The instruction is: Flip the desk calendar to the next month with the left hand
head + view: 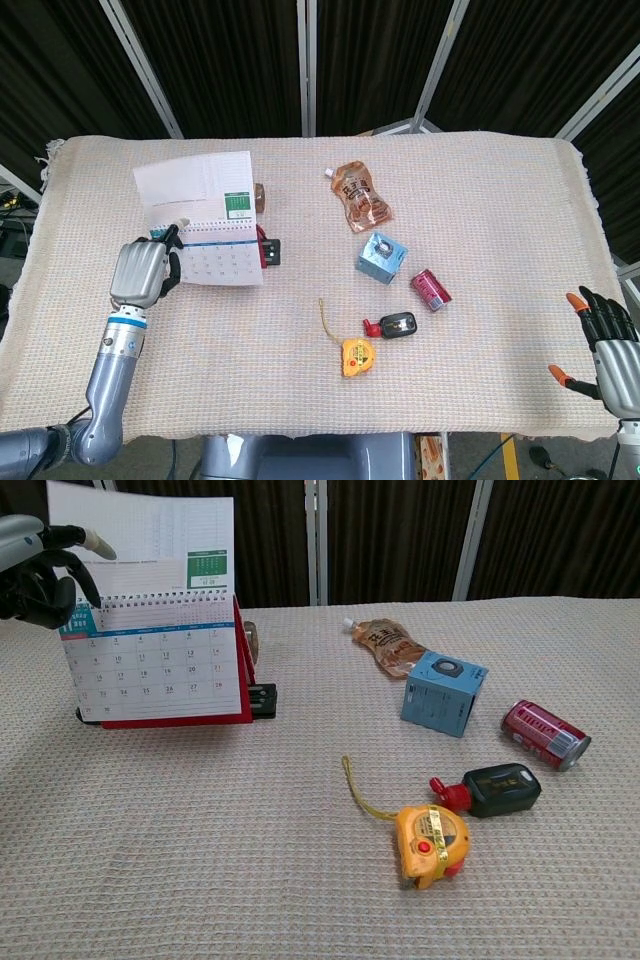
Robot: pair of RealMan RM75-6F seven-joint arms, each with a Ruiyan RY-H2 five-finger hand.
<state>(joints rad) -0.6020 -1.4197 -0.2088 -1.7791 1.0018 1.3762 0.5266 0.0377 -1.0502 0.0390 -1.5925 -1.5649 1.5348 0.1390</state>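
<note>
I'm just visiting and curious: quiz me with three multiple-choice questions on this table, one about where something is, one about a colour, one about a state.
1. Where does the tape measure lie?
A. behind the calendar
B. just nearer the camera than the black and red device
C. on the blue box

2. What colour is the desk calendar stand?
A. red
B. green
C. white

3. How is the top calendar page?
A. flat against the front
B. torn off
C. lifted upright above the spiral, at the left hand

Answers: 1 B, it lies in front of that device in the chest view. 2 A, red edges frame the pages. 3 C, the sheet stands up over the binding.
</note>
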